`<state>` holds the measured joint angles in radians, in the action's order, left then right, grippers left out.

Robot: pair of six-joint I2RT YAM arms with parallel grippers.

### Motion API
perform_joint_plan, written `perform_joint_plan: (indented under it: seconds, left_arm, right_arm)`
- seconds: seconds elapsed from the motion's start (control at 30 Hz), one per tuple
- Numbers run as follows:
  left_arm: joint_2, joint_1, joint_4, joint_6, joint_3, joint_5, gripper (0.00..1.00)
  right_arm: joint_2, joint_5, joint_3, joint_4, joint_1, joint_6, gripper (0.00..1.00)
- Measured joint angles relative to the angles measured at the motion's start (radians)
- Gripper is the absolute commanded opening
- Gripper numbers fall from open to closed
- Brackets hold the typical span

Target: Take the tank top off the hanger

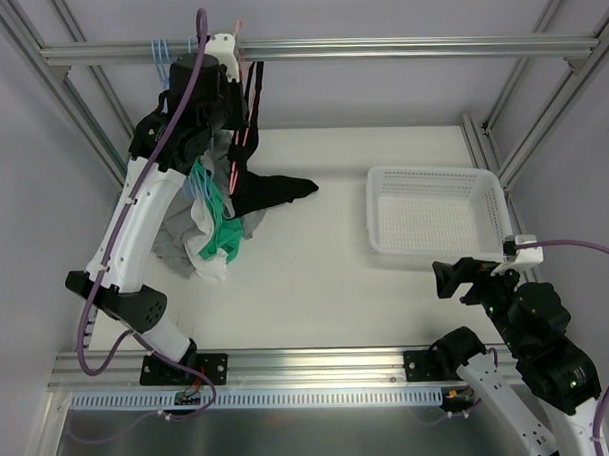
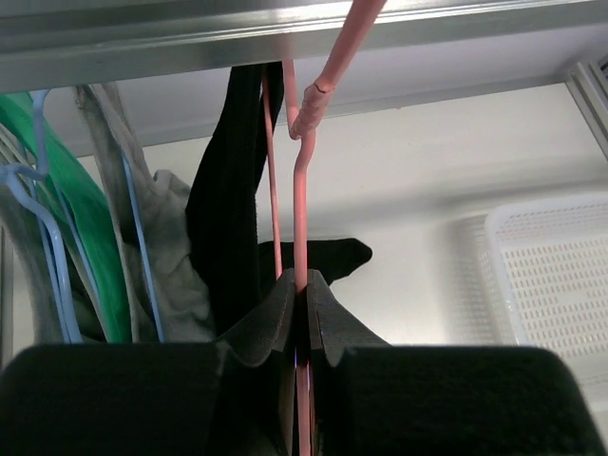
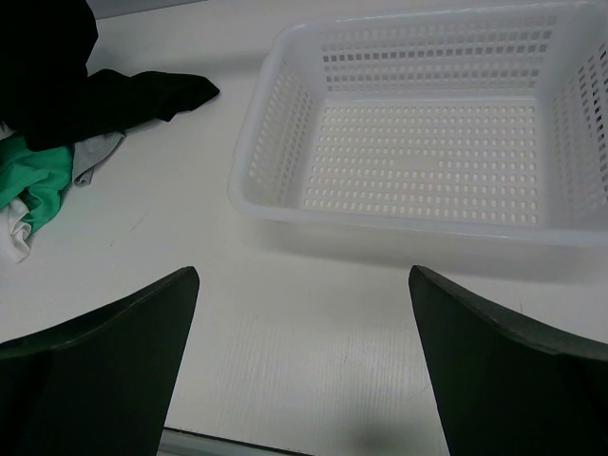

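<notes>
A pink wire hanger [image 2: 302, 190] hangs from the metal rail [image 1: 378, 47] at the back. A black tank top [image 1: 263, 189] hangs on it by a strap, and its lower part trails onto the table; it also shows in the left wrist view [image 2: 223, 228] and the right wrist view [image 3: 57, 85]. My left gripper [image 2: 302, 290] is shut on the hanger's pink wire just below the hook, up near the rail [image 1: 214, 76]. My right gripper [image 3: 302, 285] is open and empty, well above the table near the front right [image 1: 456, 278].
A white perforated basket [image 1: 439, 211] stands at the right, empty. Blue hangers [image 2: 47, 237] with green, grey and white garments [image 1: 210, 236] hang and pile left of the black top. Frame posts stand along both sides.
</notes>
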<state>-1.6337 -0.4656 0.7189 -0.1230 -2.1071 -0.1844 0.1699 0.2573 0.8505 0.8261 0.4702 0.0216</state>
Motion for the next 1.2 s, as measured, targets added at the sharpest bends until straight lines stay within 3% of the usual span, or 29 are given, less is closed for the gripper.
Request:
perform_joint_plan:
  seconds: [0.4, 0.77, 1.03, 1.2]
  left_arm:
    - [0.117, -0.020, 0.000, -0.062, 0.069, 0.076, 0.00]
    - [0.328, -0.048, -0.014, -0.153, 0.333, 0.200, 0.00]
    - [0.497, -0.184, -0.061, -0.181, 0.595, 0.303, 0.00]
    - [0.606, -0.233, -0.094, -0.188, 0.756, 0.390, 0.00]
  right_arm:
    - [0.040, -0.016, 0.000, -0.039, 0.000, 0.000, 0.99]
    - [0.191, -0.128, 0.004, -0.180, 0.000, -0.001, 0.99]
    - [0.374, -0.477, 0.061, -0.337, 0.000, -0.042, 1.00]
    - [0.507, -0.662, 0.095, -0.473, 0.001, -0.034, 0.93]
